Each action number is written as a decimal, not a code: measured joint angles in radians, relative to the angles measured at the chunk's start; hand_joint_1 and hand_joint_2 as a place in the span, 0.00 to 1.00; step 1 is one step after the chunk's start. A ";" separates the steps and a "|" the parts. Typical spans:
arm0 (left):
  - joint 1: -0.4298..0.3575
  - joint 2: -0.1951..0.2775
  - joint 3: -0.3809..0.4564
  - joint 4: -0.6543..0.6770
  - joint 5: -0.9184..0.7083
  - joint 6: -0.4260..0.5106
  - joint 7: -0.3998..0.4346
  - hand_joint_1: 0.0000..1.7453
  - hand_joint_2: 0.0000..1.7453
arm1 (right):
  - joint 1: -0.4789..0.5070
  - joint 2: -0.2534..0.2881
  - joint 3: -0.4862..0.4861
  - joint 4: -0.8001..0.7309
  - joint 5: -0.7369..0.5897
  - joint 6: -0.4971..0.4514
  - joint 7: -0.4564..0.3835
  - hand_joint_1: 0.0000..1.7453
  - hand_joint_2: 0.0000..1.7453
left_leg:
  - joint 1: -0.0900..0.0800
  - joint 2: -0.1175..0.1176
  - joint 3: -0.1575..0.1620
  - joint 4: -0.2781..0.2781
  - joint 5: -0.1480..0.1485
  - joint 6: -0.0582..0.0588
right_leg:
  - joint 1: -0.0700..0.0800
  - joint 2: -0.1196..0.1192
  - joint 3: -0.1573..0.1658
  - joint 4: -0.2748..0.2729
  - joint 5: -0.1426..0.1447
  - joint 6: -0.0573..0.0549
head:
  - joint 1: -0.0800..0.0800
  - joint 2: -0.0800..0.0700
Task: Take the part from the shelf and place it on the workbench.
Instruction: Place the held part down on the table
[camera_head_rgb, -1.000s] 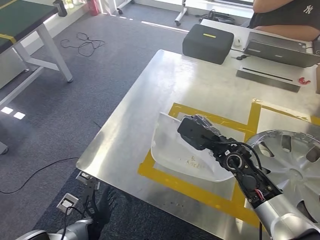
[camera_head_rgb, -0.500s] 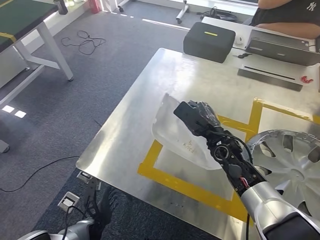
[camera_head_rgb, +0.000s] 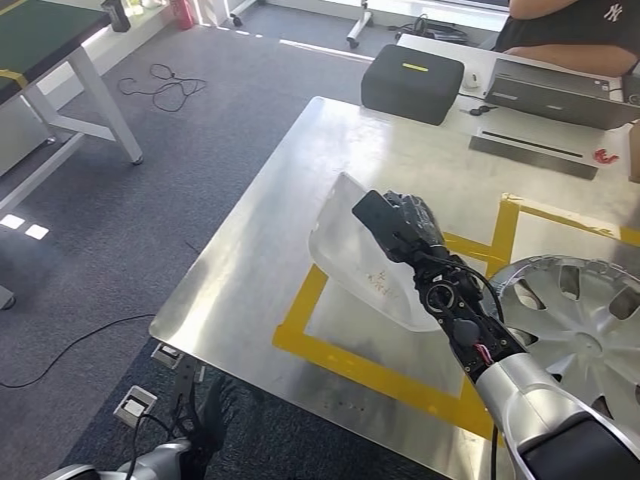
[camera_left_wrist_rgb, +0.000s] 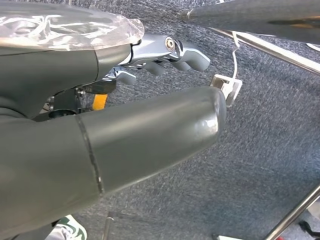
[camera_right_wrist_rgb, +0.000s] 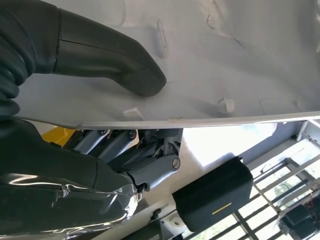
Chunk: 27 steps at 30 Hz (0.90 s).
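Observation:
The part (camera_head_rgb: 346, 243) is a white curved plastic panel with red marks on it. My right hand (camera_head_rgb: 400, 228) grips it, the thumb (camera_right_wrist_rgb: 113, 60) pressed on one face (camera_right_wrist_rgb: 234, 55) and the fingers (camera_right_wrist_rgb: 151, 167) under its edge. The panel is tilted over the left side of the yellow taped square (camera_head_rgb: 362, 372) on the metal workbench (camera_head_rgb: 249, 270). I cannot tell whether its lower edge touches the table. My left hand (camera_head_rgb: 198, 425) hangs low beside the table over the carpet, its fingers (camera_left_wrist_rgb: 166, 50) apart from the thumb (camera_left_wrist_rgb: 151, 130) and holding nothing.
A silver hubcap (camera_head_rgb: 585, 320) lies on the workbench to the right of the panel. At the far edge are a black case (camera_head_rgb: 411, 85), a laptop (camera_head_rgb: 555, 100) and a seated person (camera_head_rgb: 573, 35). Cables (camera_head_rgb: 162, 88) lie on the carpet at left.
My right hand has carried the panel a little farther from me and tipped it more steeply. The left arm has stayed hanging.

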 joint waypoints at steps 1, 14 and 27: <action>-0.001 -0.001 0.000 0.000 0.000 0.000 0.001 0.00 0.25 | -0.001 0.001 -0.002 0.003 0.000 -0.003 0.000 0.25 0.25 | 0.000 0.000 0.000 0.000 0.000 0.000 | 0.000 0.000 0.000 0.000 0.000 0.000 | 0.000 0.000; -0.007 -0.006 -0.002 0.000 0.002 0.009 0.005 0.00 0.00 | -0.026 0.002 -0.028 0.043 0.028 -0.039 0.036 0.00 0.00 | 0.000 0.001 0.000 0.000 0.005 0.002 | 0.000 0.001 -0.001 0.000 0.003 -0.004 | 0.003 0.000; -0.009 -0.007 -0.002 0.000 0.003 0.009 0.004 0.00 0.00 | -0.028 -0.003 -0.037 0.067 0.034 -0.043 0.047 0.00 0.00 | 0.001 0.002 0.000 0.000 0.007 0.002 | 0.000 0.001 -0.001 0.000 0.005 -0.005 | 0.007 0.000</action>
